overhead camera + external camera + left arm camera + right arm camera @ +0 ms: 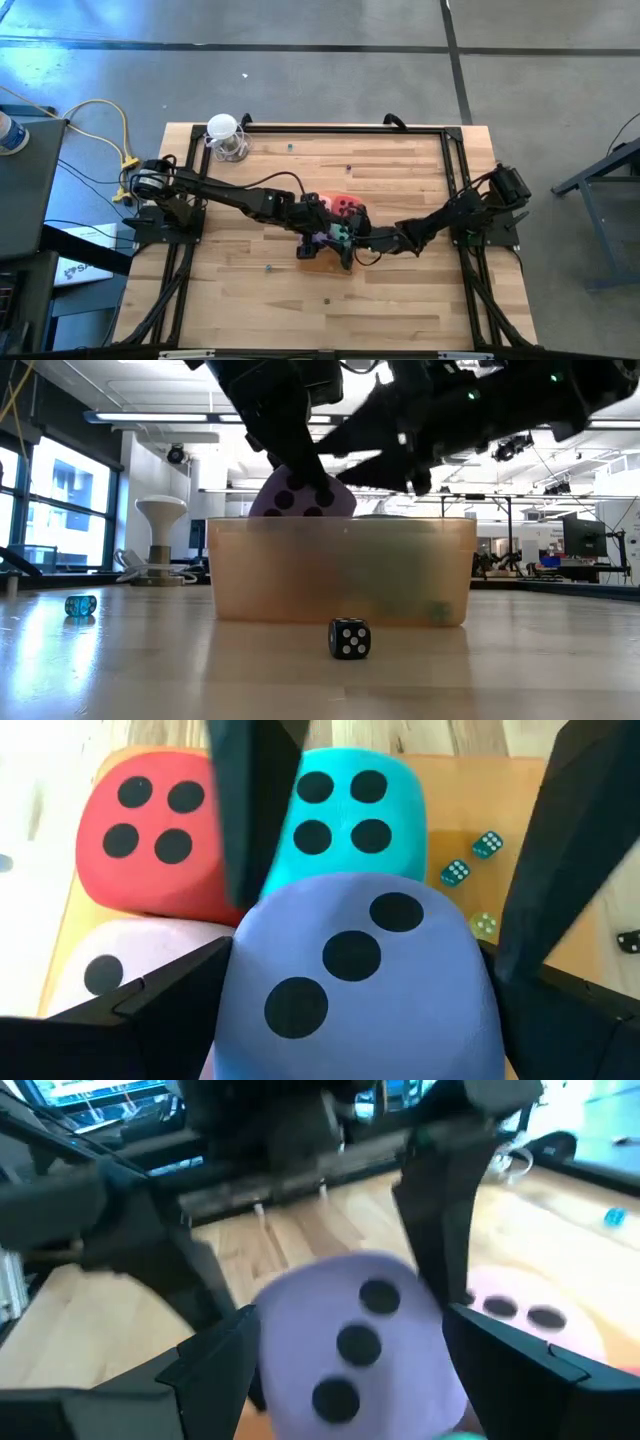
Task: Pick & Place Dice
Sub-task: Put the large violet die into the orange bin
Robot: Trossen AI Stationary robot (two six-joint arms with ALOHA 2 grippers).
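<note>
Surface: a pale wooden table (pixel 400 300) framed by dark rails, in a bright open workshop with ceiling strip lights.
Nearest the low camera: a small black die (pixel 349 638) lies on the bare wood, just in front of the tray.
Tray: a translucent orange tray (pixel 400 580) sits mid-table, where both arms meet.
Purple die: the lilac-purple die (pixel 360 980) shows three pips and is lifted clear, its top above the tray rim.
Left gripper: the left gripper (pixel 365 1010) reaches in from the table's left and is clamped on the purple die, one finger against each side.
Right gripper: the right gripper (pixel 355 1370) comes in from the opposite side and is open around that die, crosswise to the left one.
Why both are at it: this reads as a hand-over of a soft cube, above its slot.
Dice already placed: below, the pink die (pixel 100 970), red die (pixel 160 830) and teal die (pixel 350 810) sit packed together in the tray, leaving one corner free, probably for the purple one.
Loose bits: small teal dice (pixel 487 843) lie on the tray floor beside the teal die.
Farther off: a small blue die (pixel 80 604), well apart from the tray, then a white stand (pixel 160 540) at the table's far edge.
</note>
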